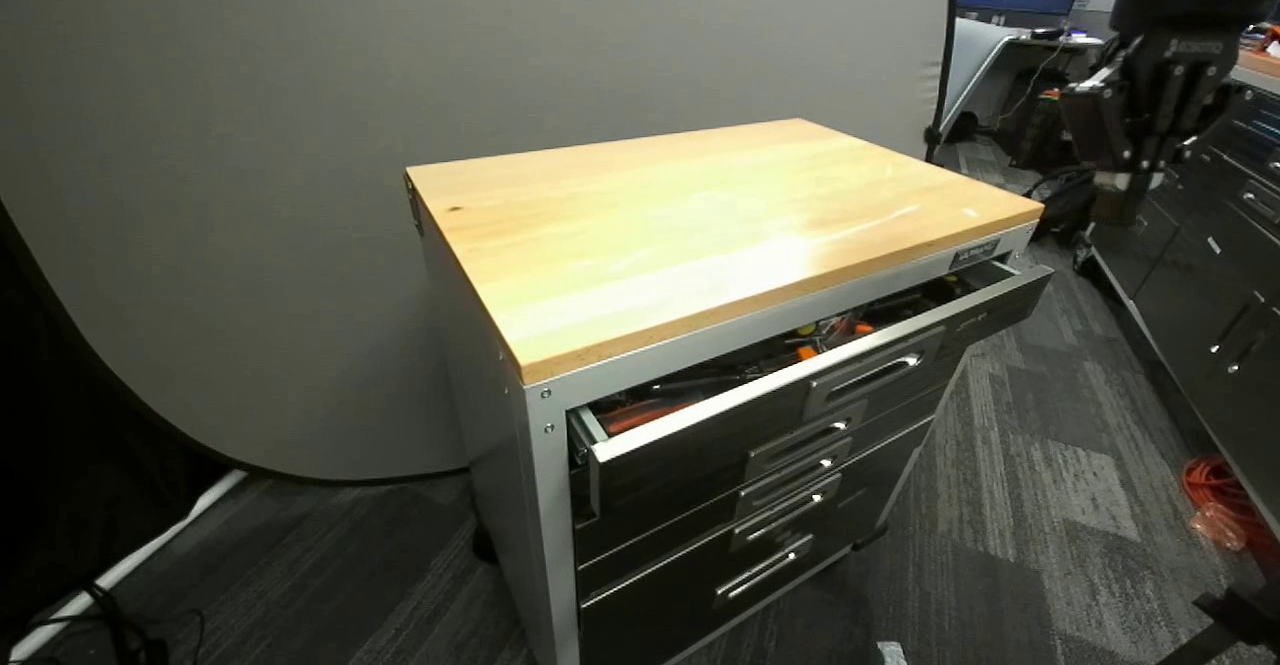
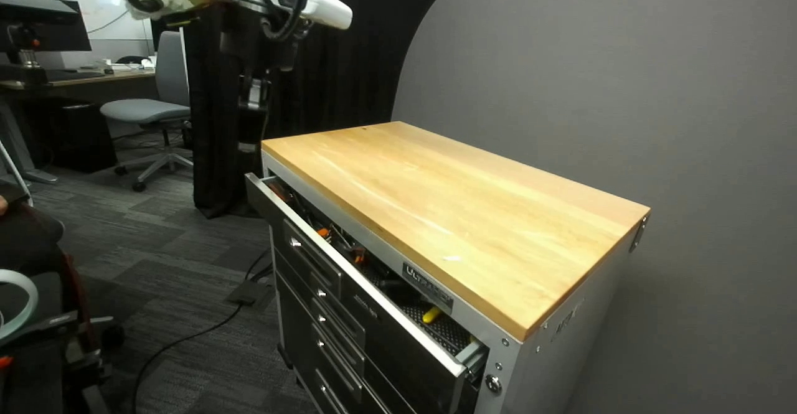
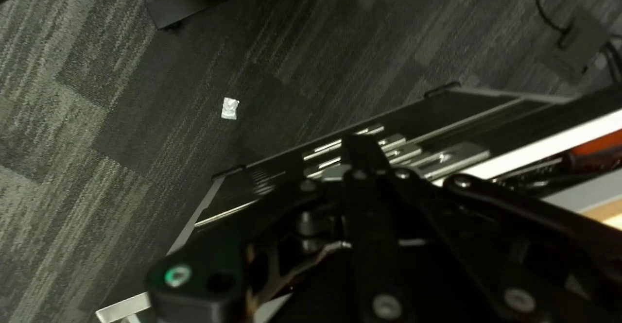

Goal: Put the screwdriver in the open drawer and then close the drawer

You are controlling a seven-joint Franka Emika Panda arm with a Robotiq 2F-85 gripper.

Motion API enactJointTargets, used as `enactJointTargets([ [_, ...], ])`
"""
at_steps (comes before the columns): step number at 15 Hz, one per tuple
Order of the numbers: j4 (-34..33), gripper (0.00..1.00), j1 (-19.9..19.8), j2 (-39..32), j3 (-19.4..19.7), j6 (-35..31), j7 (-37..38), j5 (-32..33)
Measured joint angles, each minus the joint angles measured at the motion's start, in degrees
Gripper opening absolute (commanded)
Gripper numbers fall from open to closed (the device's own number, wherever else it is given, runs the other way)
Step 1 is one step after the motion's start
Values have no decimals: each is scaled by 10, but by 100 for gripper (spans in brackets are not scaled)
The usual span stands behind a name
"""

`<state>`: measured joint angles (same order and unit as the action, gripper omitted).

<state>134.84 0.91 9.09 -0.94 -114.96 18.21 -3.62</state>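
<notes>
The drawer (image 1: pixel 745 386), top of the grey cabinet, is pulled out part way and holds several tools; it also shows in an exterior view (image 2: pixel 373 291) and the wrist view (image 3: pixel 544 147). A yellow object (image 2: pixel 431 314) lies inside near one end; I cannot tell whether it is the screwdriver. I cannot make out the screwdriver for certain anywhere. My gripper (image 1: pixel 1118 200) hangs out in front of the cabinet, apart from the drawer, pointing down. It also shows in the wrist view (image 3: pixel 362 153). Its fingers look together, with nothing visible between them.
The wooden tabletop (image 1: pixel 700 205) bears a small white scrap (image 2: pixel 451 258). Dark lower drawers (image 1: pixel 770 575) with handles are shut. A white scrap (image 3: pixel 230 108) lies on the carpet. Another dark cabinet (image 1: pixel 1190 285) stands beyond the gripper. A grey backdrop (image 2: pixel 560 78) stands behind.
</notes>
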Motion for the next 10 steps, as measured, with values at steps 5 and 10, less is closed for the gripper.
enactJointTargets([
  [5,42,0,11,35,-13,51,-120,5],
  [10,43,48,37,45,-33,73,-196,34],
])
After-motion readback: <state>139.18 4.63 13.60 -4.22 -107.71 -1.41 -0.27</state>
